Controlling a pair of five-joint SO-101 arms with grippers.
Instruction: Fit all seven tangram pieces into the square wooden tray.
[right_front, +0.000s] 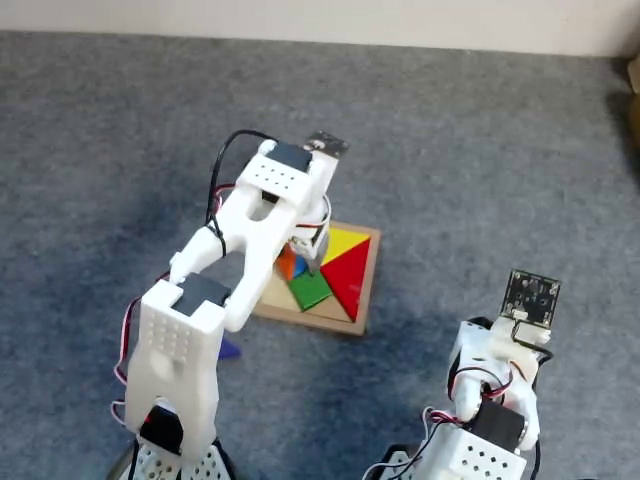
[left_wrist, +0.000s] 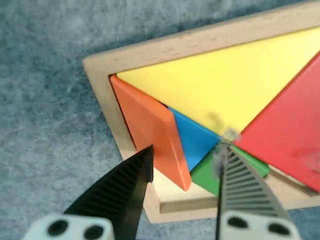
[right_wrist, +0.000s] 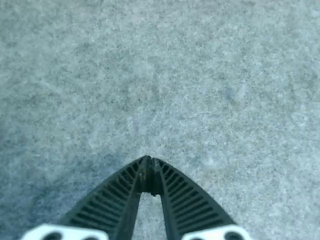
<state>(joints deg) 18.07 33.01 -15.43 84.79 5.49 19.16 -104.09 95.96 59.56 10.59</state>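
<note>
Left wrist view: five pieces (left_wrist: 220, 85) in one tray (left_wrist: 200, 42).

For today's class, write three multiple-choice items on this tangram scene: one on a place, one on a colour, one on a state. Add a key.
1. Where does the left pincer hover?
A. over the orange piece in the wooden tray
B. beside the right arm's base
C. against the wall

2. What colour is the large triangle beside the red triangle?
A. white
B. yellow
C. black

3. How is the right pincer?
A. wide open
B. shut on a piece
C. shut and empty above the carpet

Key:
1 A, the left wrist view shows that piece below its open jaws.
2 B, yellow meets red along one edge.
3 C, its tips meet with nothing between them.
</note>
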